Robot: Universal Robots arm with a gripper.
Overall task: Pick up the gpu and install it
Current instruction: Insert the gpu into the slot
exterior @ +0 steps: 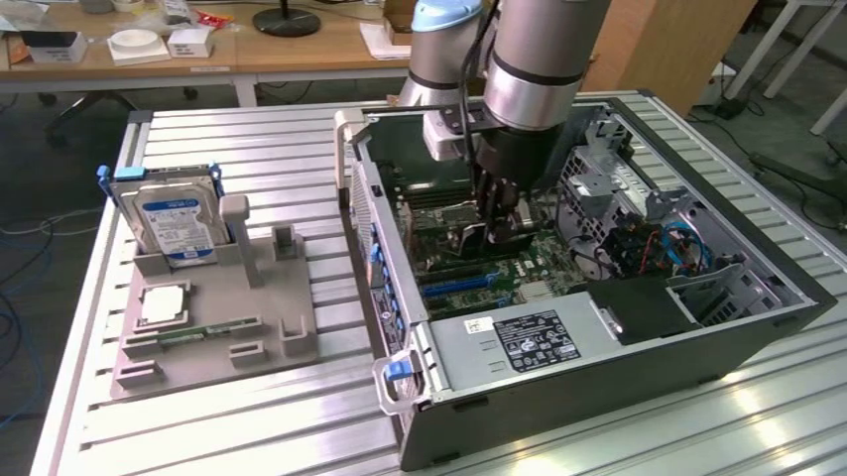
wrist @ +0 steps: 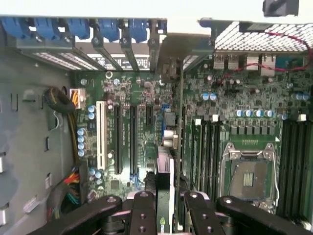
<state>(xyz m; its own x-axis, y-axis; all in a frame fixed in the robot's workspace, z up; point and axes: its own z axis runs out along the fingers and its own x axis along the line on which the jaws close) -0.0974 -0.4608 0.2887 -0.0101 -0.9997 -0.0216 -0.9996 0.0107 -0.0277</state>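
Slotted aluminium table (exterior: 265, 139) is carrying an open computer case (exterior: 741, 337), lying on its side. Inside that case the gpu (wrist: 171, 122) is standing edge-on over the motherboard (wrist: 132, 127), its silver bracket pointing toward the case's rear wall, beside the blue slot clips (wrist: 78, 29). Whether its lower edge is touching a slot cannot be told. The gripper (wrist: 168, 200) is clamping the card from both sides, reaching in through the case's open face. Outside the case, a grey fixture tray (exterior: 212, 347) is holding a hard drive (exterior: 173, 223). Likely hazards: a slight offset from the expansion slots (wrist: 118, 142) could be jamming the connector against the board, and the bracket could be snagging the rear wall, tilting the card in the grip.
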